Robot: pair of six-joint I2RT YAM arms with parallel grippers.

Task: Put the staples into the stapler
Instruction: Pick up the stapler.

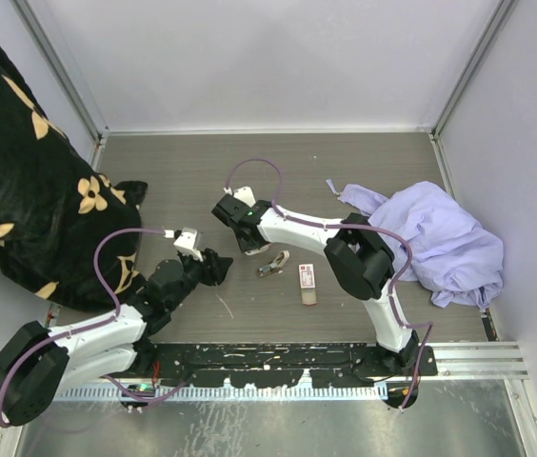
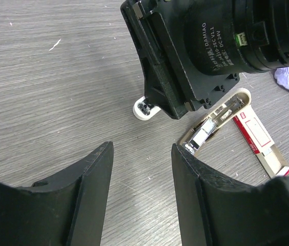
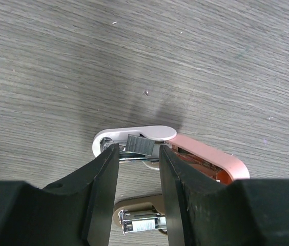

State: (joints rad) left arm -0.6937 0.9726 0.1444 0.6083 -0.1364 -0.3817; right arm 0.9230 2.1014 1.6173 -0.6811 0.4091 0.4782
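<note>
Right pincer [image 3: 138, 154] part open around a staple strip [image 3: 142, 145] over the open stapler [image 3: 185, 154]; left pincer [image 2: 142, 192] spread, empty, above the worktop [image 2: 57, 102].

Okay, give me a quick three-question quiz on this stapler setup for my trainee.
1. True or false: the left claw is gripping the staples box.
2. What lies on the right of the table in the top view? A) a cardboard carton B) a purple cloth C) scissors
3. Fill in: the grey staple strip sits between the fingers of the ___ claw.
Key: 1 false, the left claw is open and empty, and the staples box lies on the table. 2 B. 3 the right claw.
</note>
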